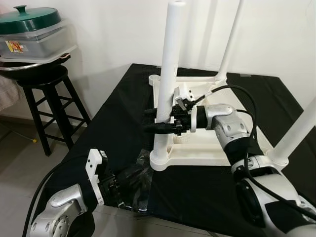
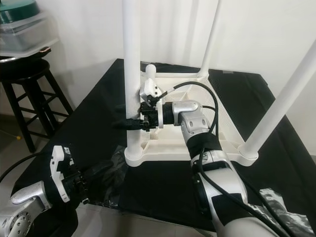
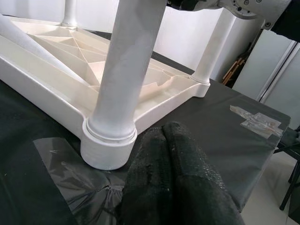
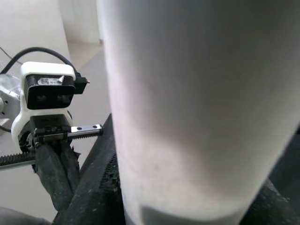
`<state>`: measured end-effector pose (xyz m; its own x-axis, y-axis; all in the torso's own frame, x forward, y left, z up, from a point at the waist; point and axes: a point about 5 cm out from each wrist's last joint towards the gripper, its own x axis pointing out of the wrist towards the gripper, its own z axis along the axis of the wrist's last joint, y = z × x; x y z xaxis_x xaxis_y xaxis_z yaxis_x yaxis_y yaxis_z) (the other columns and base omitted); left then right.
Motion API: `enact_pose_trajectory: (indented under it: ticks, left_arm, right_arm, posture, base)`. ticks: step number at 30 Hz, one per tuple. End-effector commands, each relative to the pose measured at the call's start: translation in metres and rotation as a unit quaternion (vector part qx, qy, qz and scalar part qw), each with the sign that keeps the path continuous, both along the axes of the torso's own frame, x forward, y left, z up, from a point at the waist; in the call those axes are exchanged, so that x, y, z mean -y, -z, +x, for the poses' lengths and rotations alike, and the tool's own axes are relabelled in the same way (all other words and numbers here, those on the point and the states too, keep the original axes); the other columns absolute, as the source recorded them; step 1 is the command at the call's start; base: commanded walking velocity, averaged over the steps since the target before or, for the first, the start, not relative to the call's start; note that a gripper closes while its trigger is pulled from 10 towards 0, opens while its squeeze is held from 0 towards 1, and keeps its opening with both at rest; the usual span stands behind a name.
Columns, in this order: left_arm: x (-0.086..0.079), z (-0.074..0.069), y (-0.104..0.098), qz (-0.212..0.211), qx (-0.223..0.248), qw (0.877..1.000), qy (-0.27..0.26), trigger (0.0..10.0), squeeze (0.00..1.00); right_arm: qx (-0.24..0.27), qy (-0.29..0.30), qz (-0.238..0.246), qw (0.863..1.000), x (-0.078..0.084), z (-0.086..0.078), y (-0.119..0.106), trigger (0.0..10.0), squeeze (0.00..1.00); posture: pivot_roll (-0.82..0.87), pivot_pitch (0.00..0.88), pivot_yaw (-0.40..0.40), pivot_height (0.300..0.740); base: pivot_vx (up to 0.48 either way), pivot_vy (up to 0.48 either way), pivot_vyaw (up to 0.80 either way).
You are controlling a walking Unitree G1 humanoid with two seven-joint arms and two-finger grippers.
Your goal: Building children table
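A white children's table (image 1: 197,159) lies upside down on a black-covered work table (image 1: 118,113), its legs pointing up. My right gripper (image 1: 152,120) is shut on the near-left leg (image 1: 168,64), in its lower half, with a black finger on each side of it. That leg (image 4: 197,108) looms close in the right wrist view. My left gripper (image 1: 129,177) is low at the front edge, shut, with its fingers (image 3: 164,159) pressed together just short of the leg's base (image 3: 108,140). It rests over a crumpled clear plastic film (image 3: 70,171).
Two more white legs (image 1: 229,44) (image 1: 296,133) rise at the back and the right. A black stool (image 1: 44,94) at the left carries a container with a green lid (image 1: 29,29). More clear plastic (image 2: 281,202) lies at the front right corner.
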<state>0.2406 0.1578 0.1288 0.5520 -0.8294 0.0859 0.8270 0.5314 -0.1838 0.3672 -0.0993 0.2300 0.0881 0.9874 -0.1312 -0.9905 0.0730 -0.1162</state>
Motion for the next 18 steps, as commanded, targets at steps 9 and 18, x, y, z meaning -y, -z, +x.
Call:
enact_pose_trajectory:
  ticks: [9,18]
  left_arm:
    - [0.000,-0.003,0.001,0.001,0.000,1.000,0.005,10.0,0.00]
    - [-0.003,0.002,0.001,0.000,-0.003,1.000,0.007,10.0,0.00]
  right_arm:
    - [-0.084,0.308,-0.023,0.947,-0.023,-0.029,0.090,0.0,0.00]
    - [-0.072,0.464,-0.005,0.883,-0.013,-0.043,0.089,0.0,0.00]
  posture:
    - [0.02,0.000,-0.053,0.740]
    - [-0.01,0.000,-0.031,0.740]
  base:
    - [0.000,0.000,0.00]
    - [0.000,0.000,0.00]
